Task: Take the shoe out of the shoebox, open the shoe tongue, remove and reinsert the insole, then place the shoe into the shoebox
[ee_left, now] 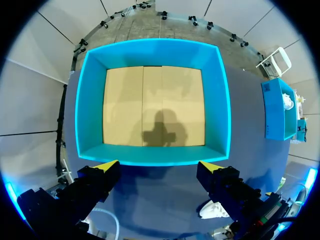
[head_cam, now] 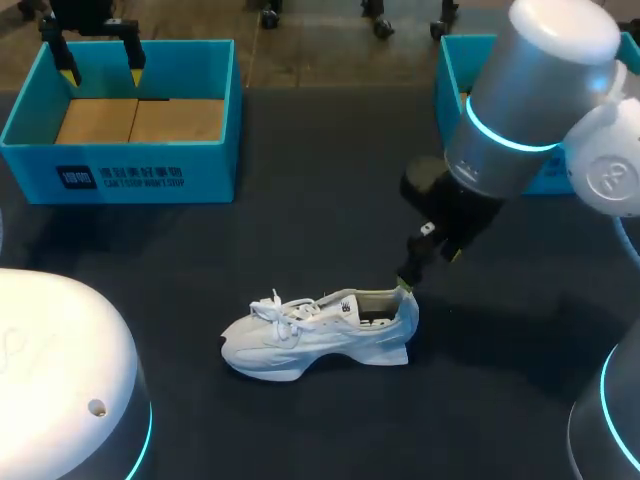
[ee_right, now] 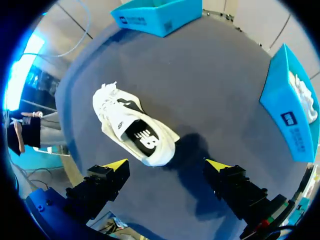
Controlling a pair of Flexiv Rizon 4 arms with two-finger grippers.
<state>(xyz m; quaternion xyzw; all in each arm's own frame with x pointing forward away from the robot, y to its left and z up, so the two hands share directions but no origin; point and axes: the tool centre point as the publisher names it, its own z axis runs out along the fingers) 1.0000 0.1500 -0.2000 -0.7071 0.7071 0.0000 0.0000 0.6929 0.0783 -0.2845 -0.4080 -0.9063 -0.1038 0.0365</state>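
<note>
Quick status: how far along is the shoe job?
Done: the white shoe lies on the table, out of the empty shoebox. In hand: the right gripper hangs open over the heel; the left gripper hangs open above the shoebox. Left, it seems: the laces look tied and the insole sits inside, so all steps after unboxing.

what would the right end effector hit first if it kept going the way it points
The right end effector would most likely meet the heel of the white shoe, lying just ahead of it; depth is unclear, so it might land on the table instead.
</note>
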